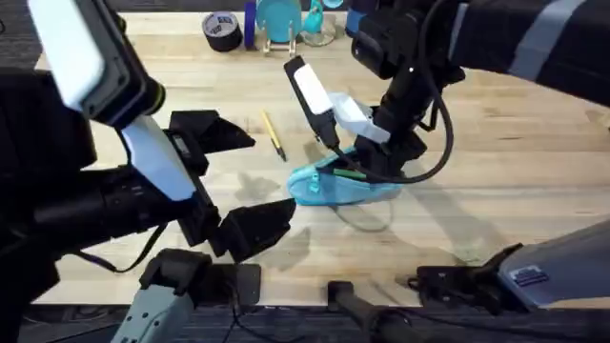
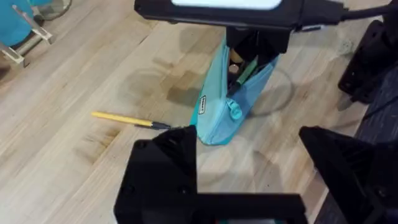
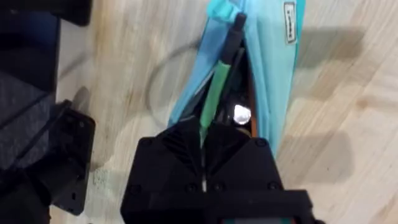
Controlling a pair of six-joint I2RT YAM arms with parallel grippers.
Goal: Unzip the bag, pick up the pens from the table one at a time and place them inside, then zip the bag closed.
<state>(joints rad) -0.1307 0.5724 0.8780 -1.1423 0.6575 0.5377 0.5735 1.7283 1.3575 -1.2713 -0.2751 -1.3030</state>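
The light-blue bag (image 1: 329, 189) lies mid-table with its zipper open; it also shows in the left wrist view (image 2: 219, 115) and the right wrist view (image 3: 277, 68). My right gripper (image 3: 202, 134) is shut on the green pen (image 3: 217, 87), whose dark end points down into the open mouth of the bag. From overhead the right gripper (image 1: 345, 164) sits right over the bag. The yellow pen (image 1: 274, 133) lies on the table (image 1: 496, 162) left of the bag, seen again near my left fingers (image 2: 127, 119). My left gripper (image 1: 233, 179) hovers open and empty left of the bag.
A black tape roll (image 1: 222, 30) and teal items on a stand (image 1: 281, 21) sit at the table's far edge. The shadow of my right arm's cable lies just in front of the bag. Bare wood stretches to the right of the bag.
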